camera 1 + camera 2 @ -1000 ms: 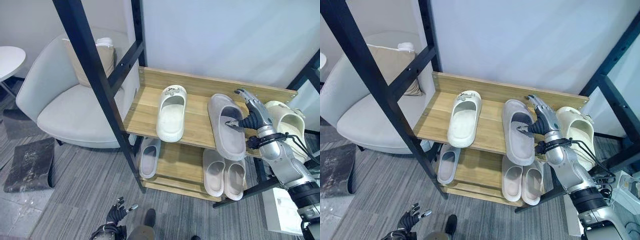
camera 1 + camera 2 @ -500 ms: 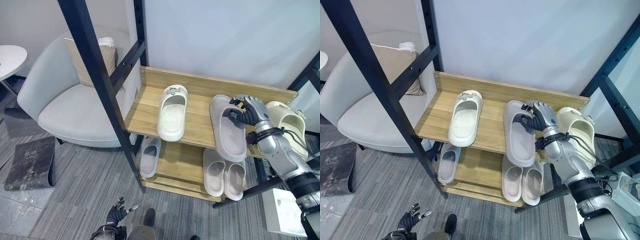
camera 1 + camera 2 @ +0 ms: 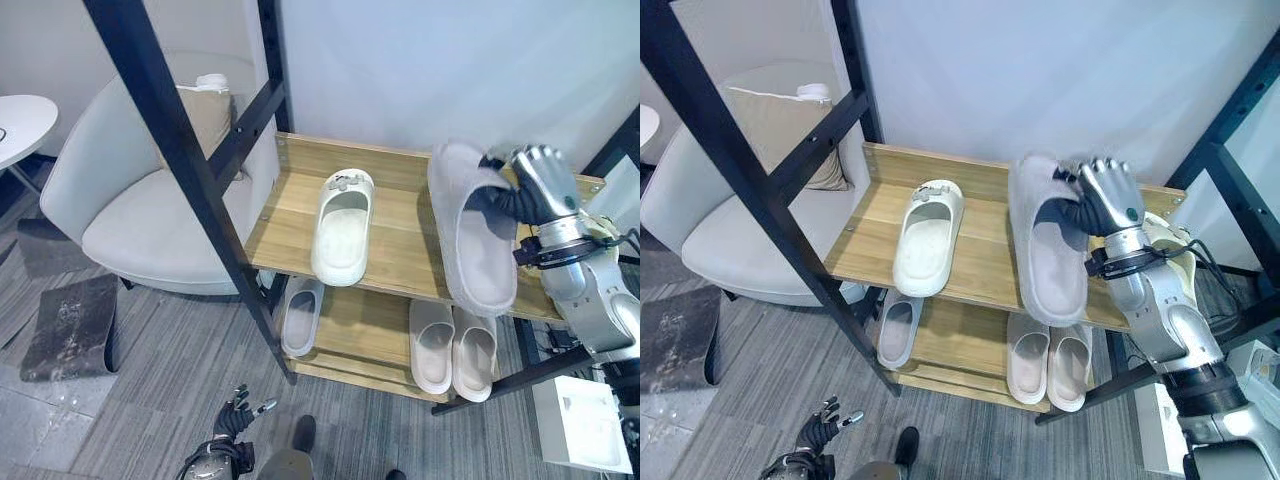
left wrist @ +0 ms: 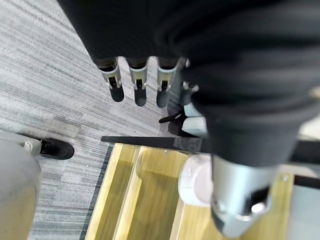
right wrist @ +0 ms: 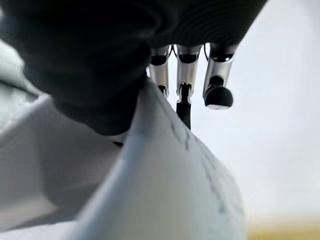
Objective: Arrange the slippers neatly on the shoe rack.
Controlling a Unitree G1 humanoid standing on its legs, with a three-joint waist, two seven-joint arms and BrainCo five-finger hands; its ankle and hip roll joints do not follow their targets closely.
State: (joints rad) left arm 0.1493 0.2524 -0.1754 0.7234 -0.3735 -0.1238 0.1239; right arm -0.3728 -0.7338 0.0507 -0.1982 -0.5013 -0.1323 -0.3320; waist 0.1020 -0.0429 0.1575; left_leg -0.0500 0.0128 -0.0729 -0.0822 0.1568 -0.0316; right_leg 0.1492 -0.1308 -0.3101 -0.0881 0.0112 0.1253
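Now the right hand [image 3: 535,185] has its fingers curled round the edge of a grey slipper [image 3: 470,230] and holds it lifted above the top shelf [image 3: 400,225] of the shoe rack [image 3: 350,345], tilted, with its heel end over the front edge of the shelf; in the right wrist view the pale side of this slipper [image 5: 165,190] lies just against the hand, with the fingers [image 5: 187,72] bent over it; a white slipper [image 3: 343,225] lies flat in the middle of the top shelf, apart from the lifted one, with its heel toward the front; a cream slipper [image 3: 1175,255] lies at the right end of the shelf, mostly hidden behind the right arm; on the lower shelf a pair of pale slippers [image 3: 455,345] lies side by side on the right part, and a single grey slipper [image 3: 300,315] lies on the left part; the left hand [image 3: 235,420] hangs low over the grey floor [image 3: 130,400], with its fingers straight and apart, holding nothing; to the left of the rack stands a grey armchair [image 3: 140,215] with a beige cushion [image 3: 205,110]; a dark mat [image 3: 65,325] lies on the floor in front of it
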